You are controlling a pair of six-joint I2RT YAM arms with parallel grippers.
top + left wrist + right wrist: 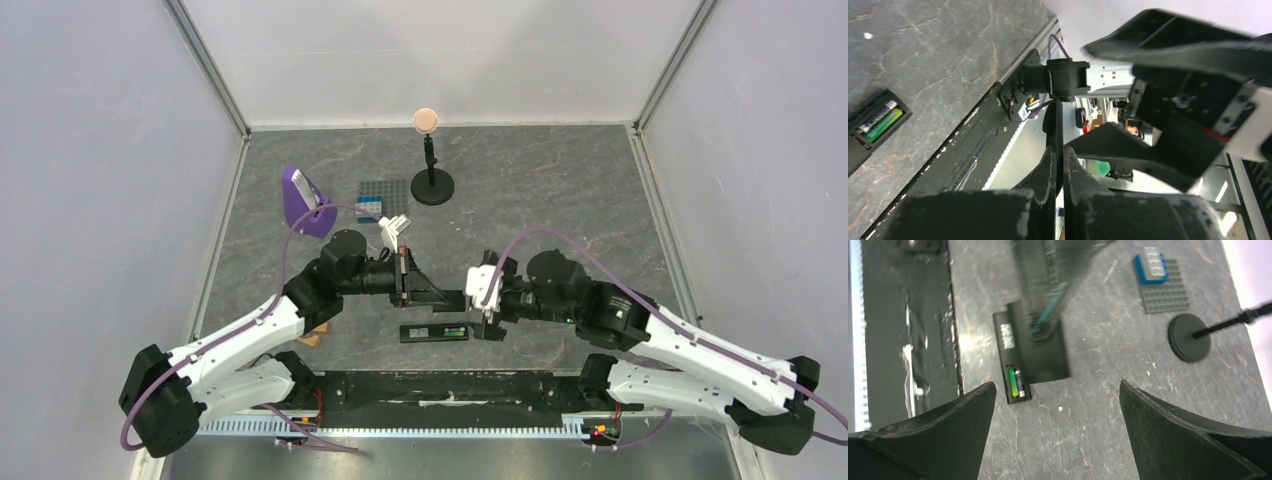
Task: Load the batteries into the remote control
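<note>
The black remote control lies back side up near the table's front edge. Its open recess holds the batteries, one bright green and one dark with a light tip. They also show in the right wrist view and in the left wrist view. My left gripper is shut on a thin black cover plate, held well above and behind the remote. In the right wrist view the plate is blurred and overlaps the remote. My right gripper is open and empty to the right of the remote's battery end.
A grey studded baseplate with a blue and white brick, a purple holder and a black stand with a peach ball stand at the back. Orange-tan blocks lie by the left arm. A black rail runs along the front edge.
</note>
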